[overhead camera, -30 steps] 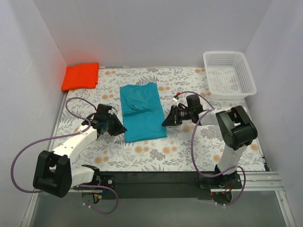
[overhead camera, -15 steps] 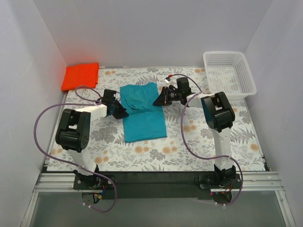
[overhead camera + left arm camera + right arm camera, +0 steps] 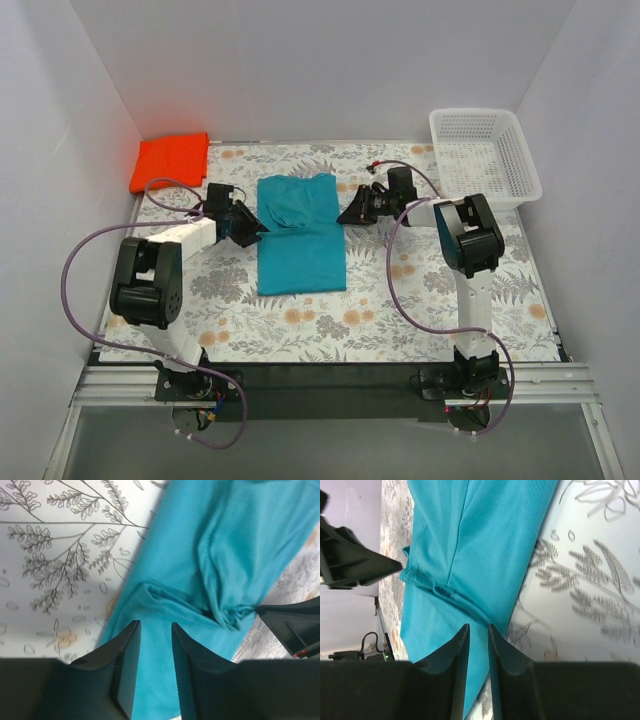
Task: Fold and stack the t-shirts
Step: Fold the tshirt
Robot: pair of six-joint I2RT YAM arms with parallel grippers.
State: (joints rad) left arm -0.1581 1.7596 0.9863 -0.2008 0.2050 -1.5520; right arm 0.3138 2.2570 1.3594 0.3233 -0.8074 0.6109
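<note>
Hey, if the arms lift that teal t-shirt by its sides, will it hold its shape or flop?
Probably floppy: the teal t-shirt already bunches into soft wrinkles across its middle. It looks thin and lies flat on the table, so it is likely light. If pushed, it would probably crumple rather than slide as one piece.

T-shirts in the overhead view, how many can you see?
2. The teal t-shirt lies in the middle; the orange-red t-shirt sits folded in the far left corner. None looks hidden.
</note>
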